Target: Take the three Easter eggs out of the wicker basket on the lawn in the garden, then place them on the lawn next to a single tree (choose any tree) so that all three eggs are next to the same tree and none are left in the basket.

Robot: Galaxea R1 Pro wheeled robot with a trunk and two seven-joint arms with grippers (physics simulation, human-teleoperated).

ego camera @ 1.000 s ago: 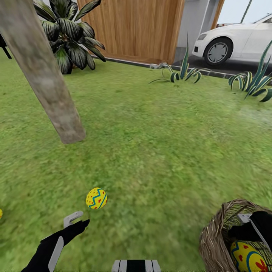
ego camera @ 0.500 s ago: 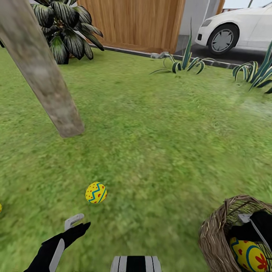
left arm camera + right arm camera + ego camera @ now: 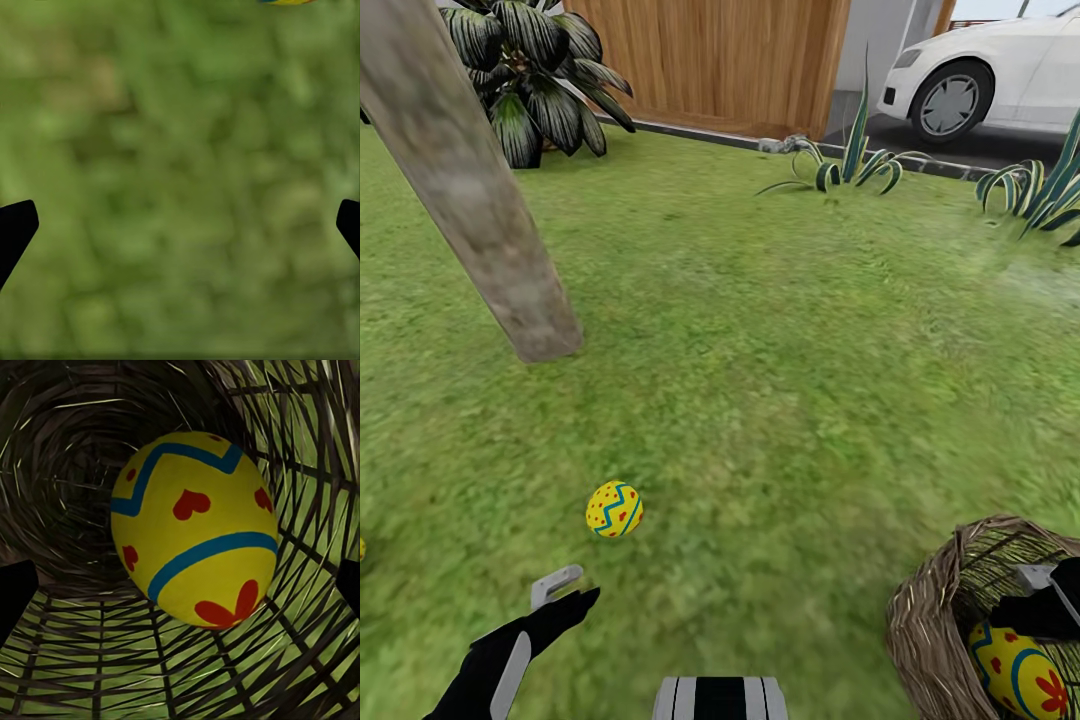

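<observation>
One egg (image 3: 614, 509) on open lawn (image 3: 790, 340); both tools, left (image 3: 565, 590) and right (image 3: 180, 585), spread wide.

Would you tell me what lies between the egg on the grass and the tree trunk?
In the head view, only bare lawn separates the egg from the tree trunk.

head high over lawn (image 3: 780, 330); wrists close, facing down.
</observation>
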